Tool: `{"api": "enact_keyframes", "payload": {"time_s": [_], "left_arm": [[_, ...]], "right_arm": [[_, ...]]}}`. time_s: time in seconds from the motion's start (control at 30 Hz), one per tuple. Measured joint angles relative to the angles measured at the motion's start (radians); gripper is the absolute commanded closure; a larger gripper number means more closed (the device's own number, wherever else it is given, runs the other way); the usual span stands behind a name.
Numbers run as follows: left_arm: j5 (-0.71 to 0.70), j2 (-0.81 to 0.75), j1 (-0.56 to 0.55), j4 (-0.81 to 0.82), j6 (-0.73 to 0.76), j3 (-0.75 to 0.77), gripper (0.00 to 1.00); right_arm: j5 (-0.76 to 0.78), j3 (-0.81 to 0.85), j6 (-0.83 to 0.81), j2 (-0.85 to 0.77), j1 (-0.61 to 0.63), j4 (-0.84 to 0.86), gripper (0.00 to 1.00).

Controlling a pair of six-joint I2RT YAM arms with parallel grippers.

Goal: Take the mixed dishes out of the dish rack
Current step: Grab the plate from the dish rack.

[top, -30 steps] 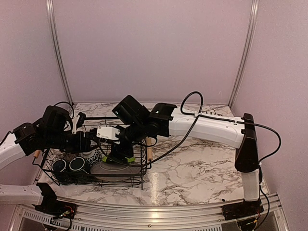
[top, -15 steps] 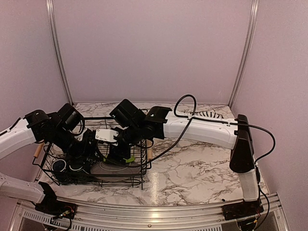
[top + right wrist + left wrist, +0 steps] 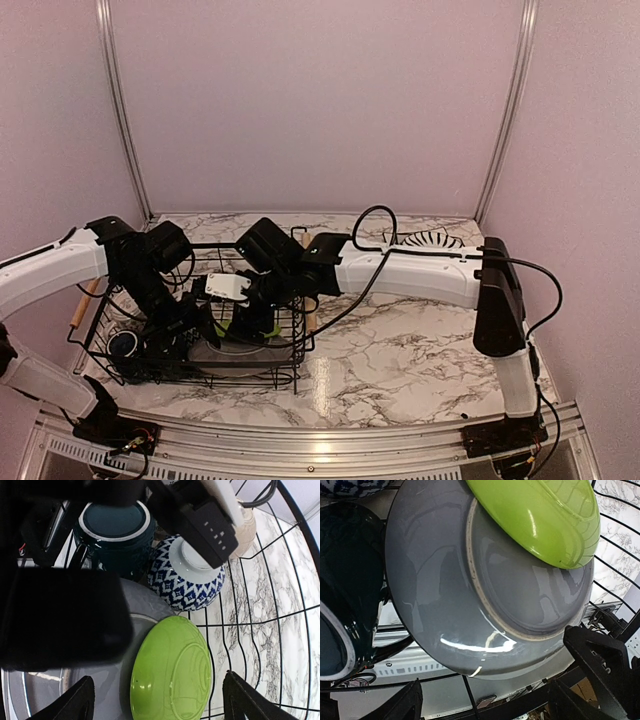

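The dish rack (image 3: 297, 372) stands on the left half of the marble tabletop (image 3: 400, 350). It is a black wire basket with a light wooden left handle (image 3: 77, 306) and a matching right handle (image 3: 310, 318). Every dish in view is inside it.

At the rack's left end sits the dark-blue mug (image 3: 123, 345), one round end turned upward. In the right wrist view the patterned bowl (image 3: 192, 580), blue and white, is just beside it. The tan mug (image 3: 245, 527) is past that by the wire wall, partly hidden by the left arm.

The left tool (image 3: 188, 328) is down inside the rack, just right of the dark-blue mug. Its fingers (image 3: 600, 670) are spread wide, released, with nothing in them. In its own camera the lower rim of the grey plate (image 3: 445, 595) shows between them, in front of a rack wire, and no contact is visible. The grey plate shows its underside and foot ring, and the dark-blue mug is close against its left edge. The lime-green plate (image 3: 540, 515) overlaps the grey plate's upper right part.

Further right, the right tool (image 3: 252, 318) reaches into the middle of the rack. Its fingers (image 3: 242, 697) stand apart on either side of the lime-green plate, clear of its edges, released and holding nothing. The lime-green plate rests over the grey one. Bare rack wires with marble beneath them show to the right of it.
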Motion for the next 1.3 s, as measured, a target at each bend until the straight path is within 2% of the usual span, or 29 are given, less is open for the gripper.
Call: {"api": "enact_keyframes", "payload": {"time_s": [0.43, 0.63, 0.73, 0.8, 0.9, 1.1, 1.3], "left_arm": [[0.06, 0.02, 0.044, 0.118, -0.051, -0.072, 0.01], [0.088, 0.058, 0.044, 0.134, -0.05, -0.072, 0.01], [0.095, 0.055, 0.043, 0.151, -0.074, -0.082, 0.08], [0.098, 0.037, 0.047, 0.171, -0.1, -0.101, 0.18], [0.092, 0.01, 0.053, 0.196, -0.138, -0.127, 0.26], [0.096, -0.021, 0.058, 0.26, -0.209, -0.134, 0.34], [0.103, -0.091, 0.077, 0.367, -0.278, -0.151, 0.34]], "right_arm": [[0.0, -0.076, 0.03, -0.001, -0.034, 0.098, 0.15], [0.0, -0.076, 0.034, -0.002, -0.037, 0.111, 0.15], [0.005, -0.076, 0.038, -0.002, -0.037, 0.117, 0.15], [0.01, -0.076, 0.039, -0.002, -0.037, 0.122, 0.15], [0.025, -0.083, 0.048, -0.009, -0.037, 0.126, 0.15], [0.051, -0.118, 0.061, -0.056, -0.031, 0.139, 0.15], [0.077, -0.149, 0.061, -0.098, -0.023, 0.149, 0.14]]}}
